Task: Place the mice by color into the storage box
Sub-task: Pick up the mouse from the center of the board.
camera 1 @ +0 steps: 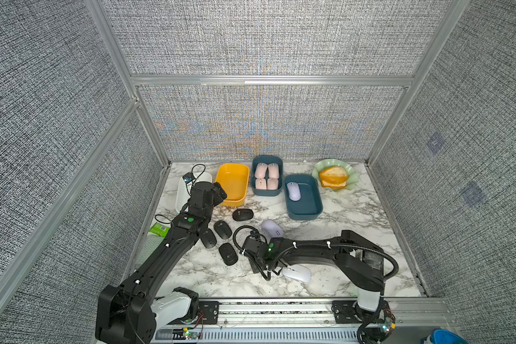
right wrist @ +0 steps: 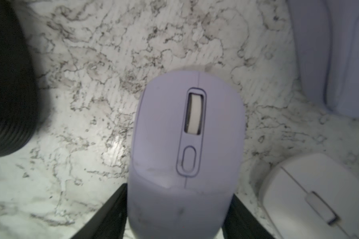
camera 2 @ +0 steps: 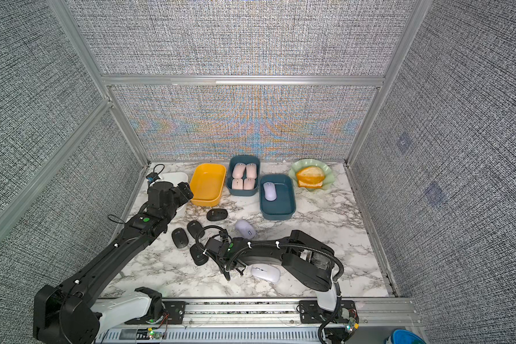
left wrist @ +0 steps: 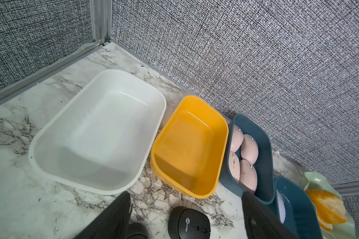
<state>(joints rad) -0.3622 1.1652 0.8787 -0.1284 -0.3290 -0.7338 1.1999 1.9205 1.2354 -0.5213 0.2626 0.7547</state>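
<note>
My right gripper (right wrist: 178, 192) is part open around a lilac mouse (right wrist: 187, 128) just above the marble; the arm hides it in both top views. Another lilac mouse (camera 1: 272, 228) and a white mouse (camera 1: 297, 273) lie beside that arm. Several black mice (camera 1: 223, 228) lie in the middle of the table. My left gripper (left wrist: 186, 194) is open and empty, above the marble before the empty yellow box (camera 1: 232, 184) and white box (left wrist: 100, 132). One blue box (camera 1: 265, 192) holds several pink mice (camera 1: 266, 176). The other blue box (camera 1: 307, 199) holds a lilac mouse (camera 1: 293, 191).
A green scalloped dish (camera 1: 350, 178) with an orange-yellow bread roll (camera 1: 333, 176) stands at the back right. A green packet (camera 1: 158, 230) lies by the left wall. Textured walls enclose the table on three sides, and a rail runs along the front.
</note>
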